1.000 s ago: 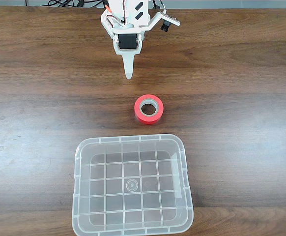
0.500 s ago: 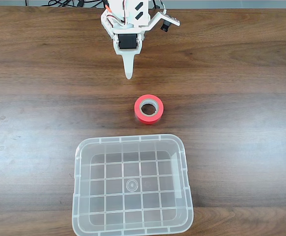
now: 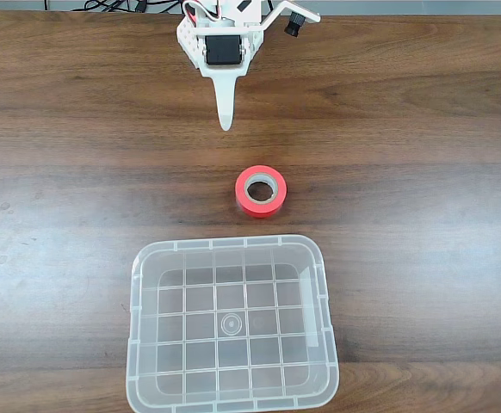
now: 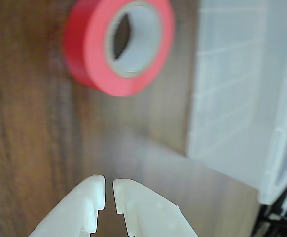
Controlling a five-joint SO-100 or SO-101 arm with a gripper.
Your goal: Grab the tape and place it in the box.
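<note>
- Fixed view: bright red-orange ring of tape (image 3: 261,192) lies flat on the brown wooden table (image 3: 423,129), between the white two-finger gripper (image 3: 225,123) and the clear plastic rectangular box (image 3: 231,323).
- Progress: tape ungrasped, box empty; reach, grasp and placement remain.
- Wrist view: gripper (image 4: 109,195) fingertips nearly touching, holding nothing; this narrow gap is unreadable from the fixed view.
</note>
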